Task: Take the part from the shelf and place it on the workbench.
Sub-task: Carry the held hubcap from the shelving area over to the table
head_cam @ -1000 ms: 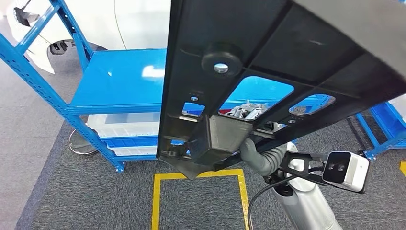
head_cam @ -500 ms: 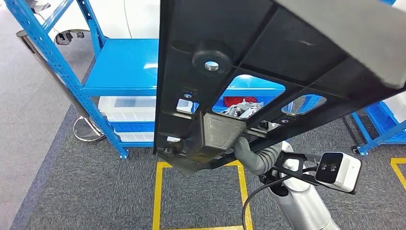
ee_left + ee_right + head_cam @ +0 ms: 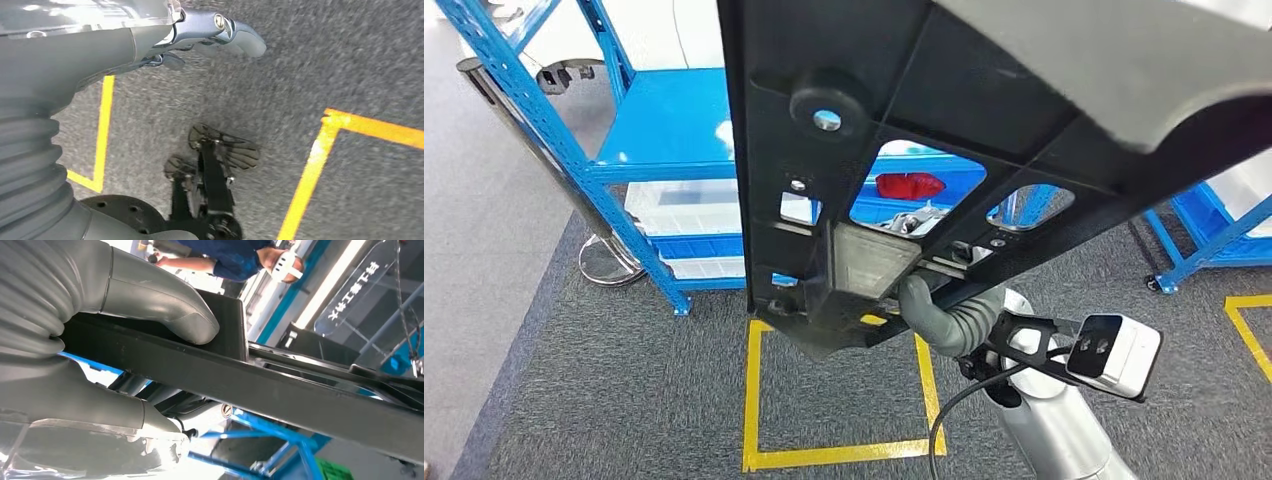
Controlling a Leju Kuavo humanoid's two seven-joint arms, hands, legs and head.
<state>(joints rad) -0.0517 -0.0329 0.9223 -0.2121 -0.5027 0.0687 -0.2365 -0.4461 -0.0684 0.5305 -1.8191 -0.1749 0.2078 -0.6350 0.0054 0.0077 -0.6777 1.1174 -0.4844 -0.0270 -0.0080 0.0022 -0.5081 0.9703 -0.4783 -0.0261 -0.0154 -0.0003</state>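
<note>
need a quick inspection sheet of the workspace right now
surface: grey carpet floor with a yellow taped square; workbench nothing seen
job's things: large black part held up in front of the blue shelf
clutter: white bins on a lower shelf level, red item seen through a cutout in the part
hands: right hand grips the part's lower edge; left hand hangs over the floor, holding nothing
cables: black cable by the right wrist
surroundings: person beyond the part

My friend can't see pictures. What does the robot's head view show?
A big black part fills the upper picture, gripped from below by the robot's right hand. Behind stands a blue shelf; yellow floor lines mark the grey carpet.
</note>
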